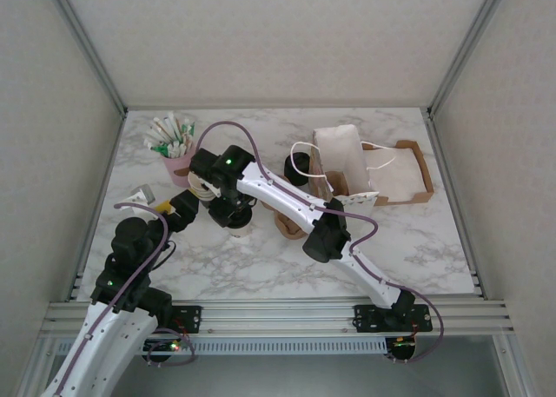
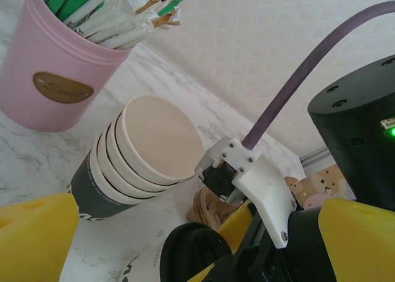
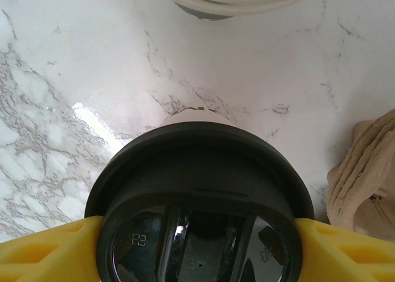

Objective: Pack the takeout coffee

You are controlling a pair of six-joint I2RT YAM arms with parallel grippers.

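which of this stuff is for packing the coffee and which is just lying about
For the job:
- coffee
- right gripper, closed on its lid
- bag, probably where it goes

Lying about:
- pink pot of sachets
- cup stack
- black cylinder
- tray, possibly a spare

Soft, even light from above left only faint shadows. White glare marked the desk in the right wrist view; both wrist views' nearest foreground was blurred.
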